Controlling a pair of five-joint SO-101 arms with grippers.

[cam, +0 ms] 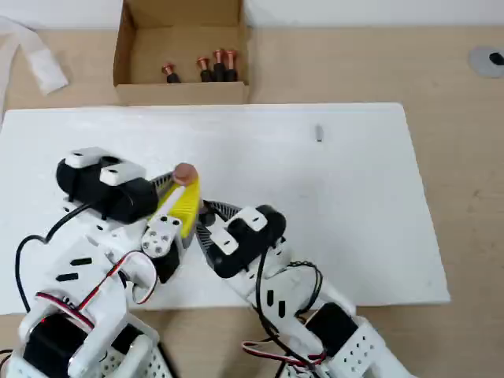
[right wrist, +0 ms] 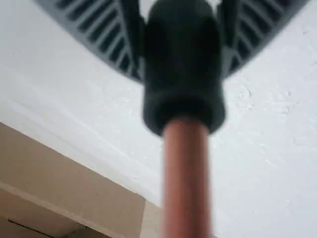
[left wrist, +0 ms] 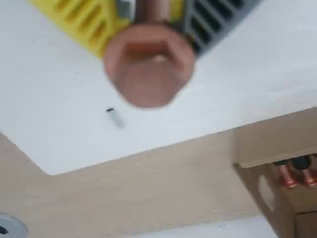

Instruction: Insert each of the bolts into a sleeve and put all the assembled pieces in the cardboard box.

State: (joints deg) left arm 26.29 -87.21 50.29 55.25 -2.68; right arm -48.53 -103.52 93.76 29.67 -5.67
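Left gripper (left wrist: 151, 12): clenched on the bolt (left wrist: 148, 64) behind its copper head, with a yellow jaw on one side and a grey jaw on the other. Right gripper (right wrist: 181, 25): clenched on the black sleeve (right wrist: 182, 79). The bolt's shank lines up with the sleeve's open end and appears to enter it.

Judgement: each arm holds one part so the two can be pushed together in the air. Insertion is in hand; its depth cannot be told.

Both grippers meet over the white board (cam: 354, 220), near the middle of its width. A small grey pin (cam: 319, 134) lies near the board's far edge. The cardboard box (cam: 124, 55) stands on the table (cam: 465, 157) just beyond the board's far edge, a little left of its middle, with four assembled pieces (cam: 206, 69) inside.
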